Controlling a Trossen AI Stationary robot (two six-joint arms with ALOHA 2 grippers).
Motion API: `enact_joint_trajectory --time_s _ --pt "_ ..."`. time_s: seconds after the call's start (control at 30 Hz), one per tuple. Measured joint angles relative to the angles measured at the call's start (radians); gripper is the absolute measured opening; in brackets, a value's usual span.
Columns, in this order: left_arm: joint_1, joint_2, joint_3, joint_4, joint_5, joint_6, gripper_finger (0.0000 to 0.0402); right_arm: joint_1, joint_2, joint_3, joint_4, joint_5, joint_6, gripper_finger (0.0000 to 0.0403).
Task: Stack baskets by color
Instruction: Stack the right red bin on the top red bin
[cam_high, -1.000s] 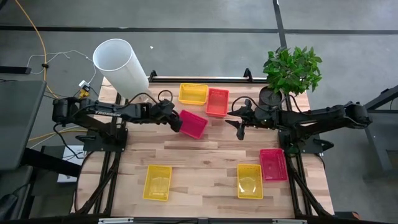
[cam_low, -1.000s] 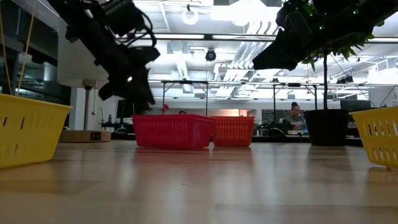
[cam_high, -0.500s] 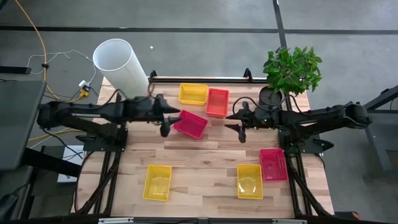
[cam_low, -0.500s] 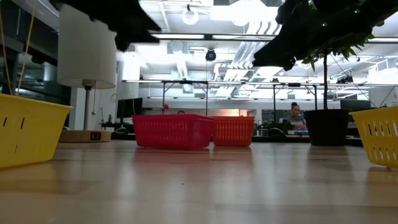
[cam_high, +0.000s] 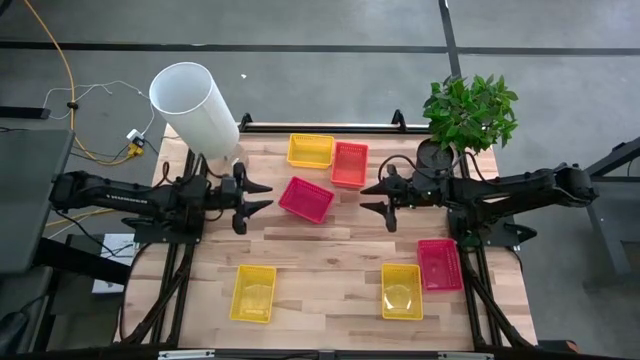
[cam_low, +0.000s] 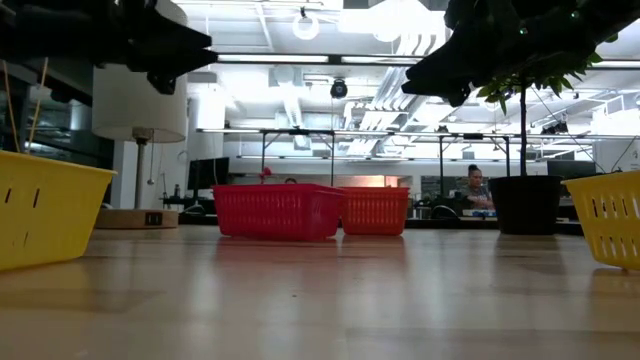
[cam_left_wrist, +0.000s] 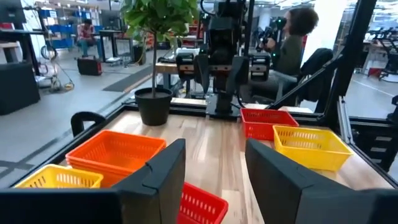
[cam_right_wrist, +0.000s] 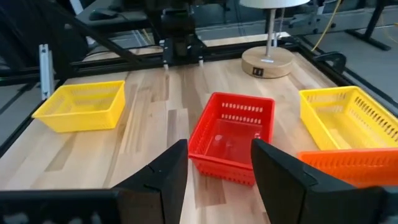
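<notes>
Left gripper (cam_high: 262, 197) retreats empty, jaws wide, red basket (cam_high: 306, 198) just ahead; right gripper (cam_high: 371, 196) wide, empty. Nothing stacked.

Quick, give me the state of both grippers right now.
Left gripper: open, holding nothing, beside the middle red basket.
Right gripper: open, holding nothing, on that basket's other side.

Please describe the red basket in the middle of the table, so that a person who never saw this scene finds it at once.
Start from the potted plant at the table's far right corner, then go along the far edge to the orange basket. The red basket lies just nearer, between both grippers. It alone sits turned at an angle.
</notes>
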Motion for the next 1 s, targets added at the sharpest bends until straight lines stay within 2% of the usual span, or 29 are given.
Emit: enact_joint_trajectory --time_s 0.23,0.47,0.53,0.6,0.7,0.83,1.0 --pt "0.0 0.013 0.0 0.033 0.024 0.098 0.0152 0.0 0.0 0.0 0.008 0.011 -0.001 0.0162" --pt "0.0 0.013 0.0 0.031 0.023 0.115 0.0151 0.008 0.0 0.0 0.05 -0.003 0.075 0.0162" --pt "0.0 0.013 0.0 0.032 0.022 0.115 0.015 0.034 0.0 0.021 0.004 -0.006 0.079 0.0162" --pt "0.0 0.013 0.0 0.032 0.022 0.115 0.015 0.075 0.0 0.076 -0.128 -0.008 0.078 0.0162" --pt "0.0 0.013 0.0 0.032 0.02 0.115 0.015 0.15 0.0 0.205 -0.49 0.026 0.123 0.0162" --pt "0.0 0.013 0.0 0.032 0.001 0.123 0.015 0.267 0.008 0.351 -0.936 0.095 0.316 0.0162" --pt "0.0 0.013 0.0 0.032 -0.024 0.123 0.015 0.401 0.012 0.381 -1.241 0.124 0.569 0.0162"
